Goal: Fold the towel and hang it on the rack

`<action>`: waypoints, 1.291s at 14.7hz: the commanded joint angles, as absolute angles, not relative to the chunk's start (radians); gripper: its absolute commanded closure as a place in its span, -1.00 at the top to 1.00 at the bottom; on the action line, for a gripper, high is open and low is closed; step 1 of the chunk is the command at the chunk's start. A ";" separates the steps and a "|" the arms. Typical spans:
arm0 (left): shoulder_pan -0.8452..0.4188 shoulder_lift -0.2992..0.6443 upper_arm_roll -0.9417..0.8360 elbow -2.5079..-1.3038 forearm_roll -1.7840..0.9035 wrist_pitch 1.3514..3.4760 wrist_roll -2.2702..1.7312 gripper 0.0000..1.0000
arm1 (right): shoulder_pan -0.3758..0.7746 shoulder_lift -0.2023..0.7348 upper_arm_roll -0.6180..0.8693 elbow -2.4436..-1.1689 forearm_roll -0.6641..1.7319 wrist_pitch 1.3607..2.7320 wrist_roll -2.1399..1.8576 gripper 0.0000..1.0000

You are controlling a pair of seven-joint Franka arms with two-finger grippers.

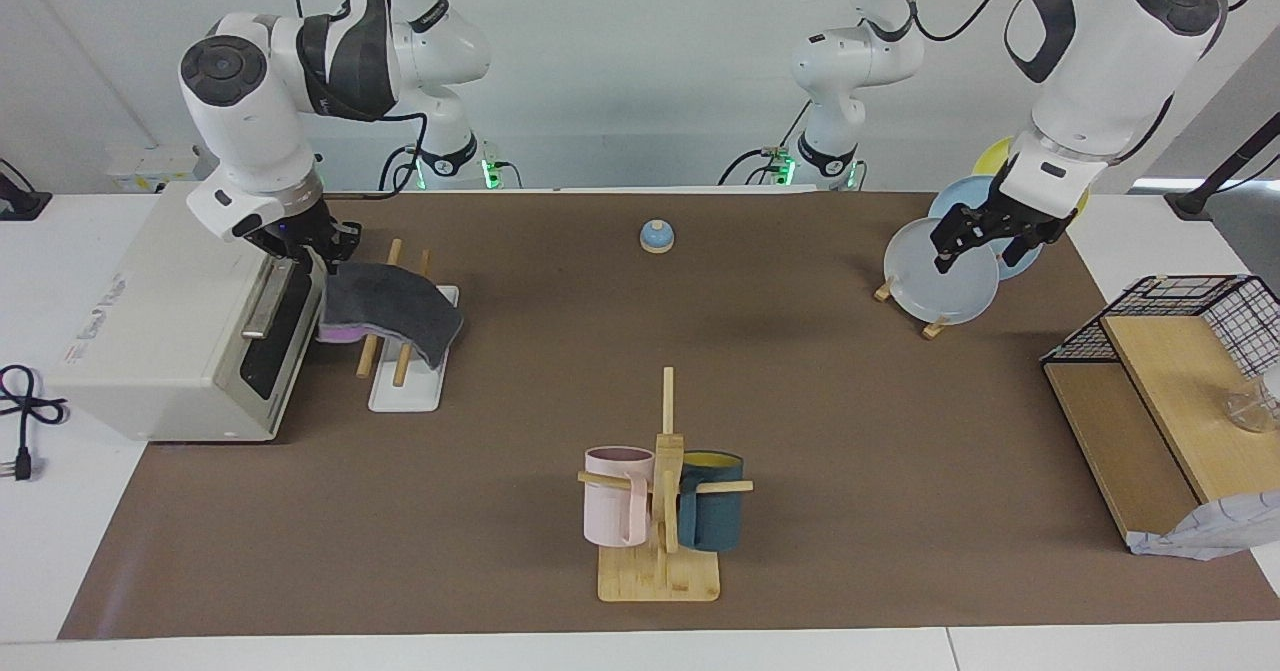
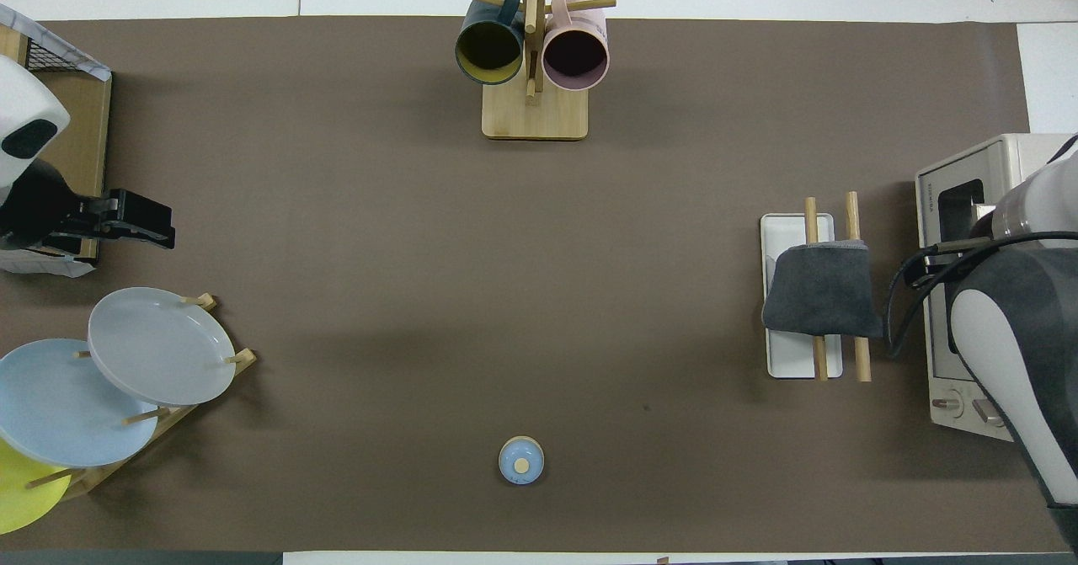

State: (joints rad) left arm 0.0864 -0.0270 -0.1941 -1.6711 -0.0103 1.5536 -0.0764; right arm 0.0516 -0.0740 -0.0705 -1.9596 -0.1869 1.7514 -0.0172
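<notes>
Now the towel (image 1: 385, 309) lies draped over the rack's (image 2: 800, 359) two rods, grey face up, one end sagging toward the base so its weight keeps it there. Right gripper (image 1: 318, 249) hovers just above the towel's edge beside the toaster oven (image 1: 170, 321), fingers apart, holding nothing. Left gripper (image 1: 985, 243) waits over the plates (image 1: 945, 271), open and empty.

Robot lab: two tabletop arms (image 1: 260, 101)
</notes>
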 commanded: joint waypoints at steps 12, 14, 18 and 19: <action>0.043 -0.041 -0.164 -1.697 0.014 1.623 -0.015 1.00 | 0.015 -0.057 -0.067 -1.675 -0.072 1.560 -0.021 1.00; 0.043 -0.043 -0.166 -1.698 0.014 1.626 -0.015 1.00 | 0.017 -0.054 -0.064 -1.672 -0.081 1.560 -0.020 1.00; 0.058 -0.055 -0.167 -1.701 0.012 1.631 -0.020 1.00 | 0.051 -0.012 -0.086 -1.635 -0.087 1.549 -0.021 1.00; 0.057 -0.055 -0.167 -1.703 0.014 1.631 -0.014 1.00 | 0.057 0.004 -0.097 -1.631 -0.083 1.543 -0.021 1.00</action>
State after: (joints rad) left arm 0.0616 -0.0497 -0.1751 -1.7051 -0.0093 1.6203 -0.0304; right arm 0.0393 -0.0330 -0.0759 -1.6690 -0.0866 1.5715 -0.0171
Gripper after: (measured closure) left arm 0.000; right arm 0.000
